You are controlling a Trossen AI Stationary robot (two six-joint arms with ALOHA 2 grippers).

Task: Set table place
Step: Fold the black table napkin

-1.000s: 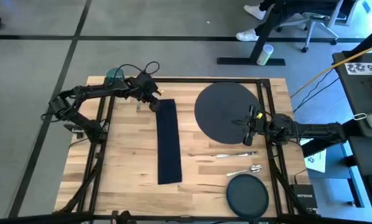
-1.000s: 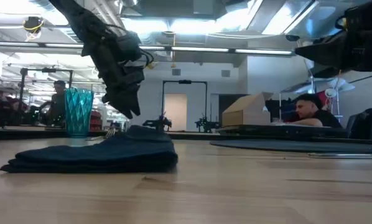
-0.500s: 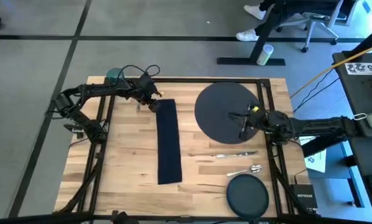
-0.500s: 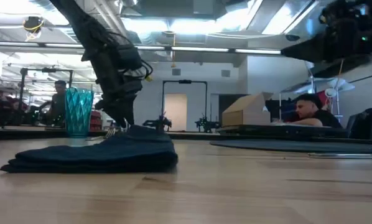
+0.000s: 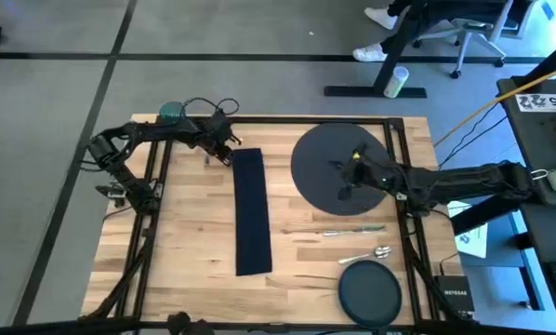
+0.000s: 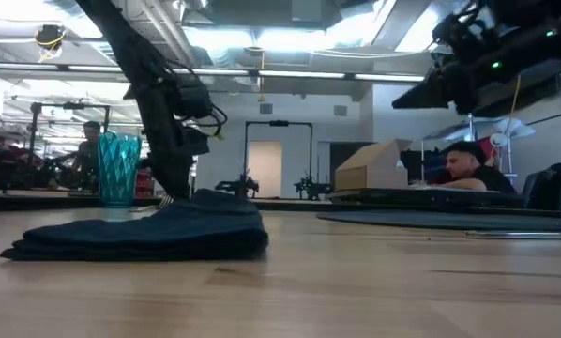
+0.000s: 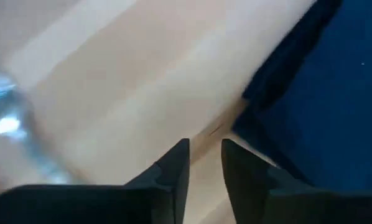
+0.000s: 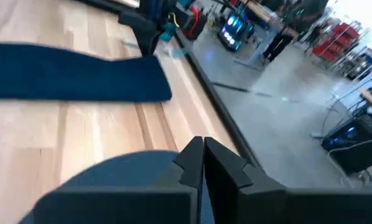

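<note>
High view: bare table point(image 5: 190, 233) beside napkin point(image 5: 250, 212)

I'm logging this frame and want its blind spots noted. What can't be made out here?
- Fork: the thing beside the napkin under the left gripper is too small in the high view and blurred in the left wrist view.
- Cup: mostly hidden by the left arm in the high view.
- Right gripper over the charger: its height is unreadable from above.

Pale wood-strip table point(image 5: 194, 233), matt cloth napkin point(image 5: 250, 212) — dark, soft
</note>
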